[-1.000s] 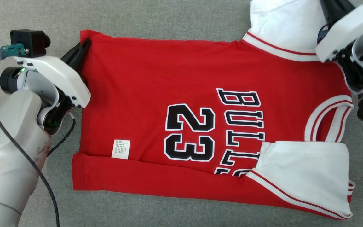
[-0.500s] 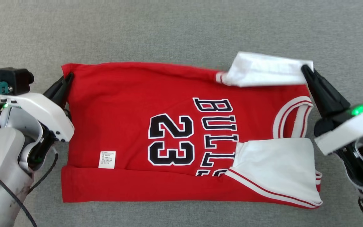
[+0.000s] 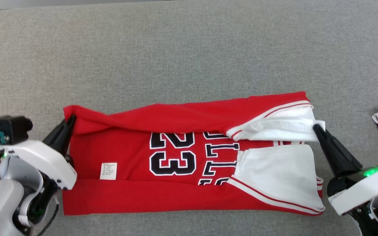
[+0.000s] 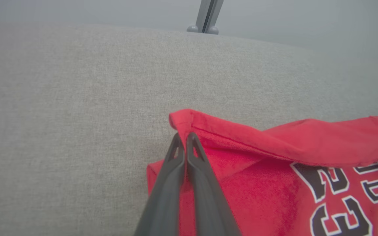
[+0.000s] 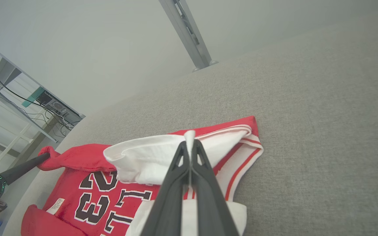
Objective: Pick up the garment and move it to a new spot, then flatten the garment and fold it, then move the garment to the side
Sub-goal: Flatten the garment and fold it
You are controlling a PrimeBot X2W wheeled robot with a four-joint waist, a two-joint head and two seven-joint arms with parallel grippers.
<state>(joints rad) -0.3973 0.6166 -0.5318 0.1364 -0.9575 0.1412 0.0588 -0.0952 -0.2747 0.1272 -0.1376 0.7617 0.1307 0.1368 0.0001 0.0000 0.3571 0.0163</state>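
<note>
You're mid-fold here. The jersey [image 3: 133, 154] lies on the grey table [image 3: 189, 49] in front of the robot, with its near long edge already turned in. Your left gripper [image 3: 72, 118] is pinched shut on the far red corner and your right gripper [image 3: 315, 127] is clamped on the white sleeve corner, holding the far edge over the middle. I'd guess what's left is laying that flap down, letting go, folding it shorter and sliding it aside.

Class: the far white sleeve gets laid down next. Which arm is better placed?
Right, likely. The right gripper is shut on that sleeve; the left gripper pinches the jersey at its opposite red corner.
</note>
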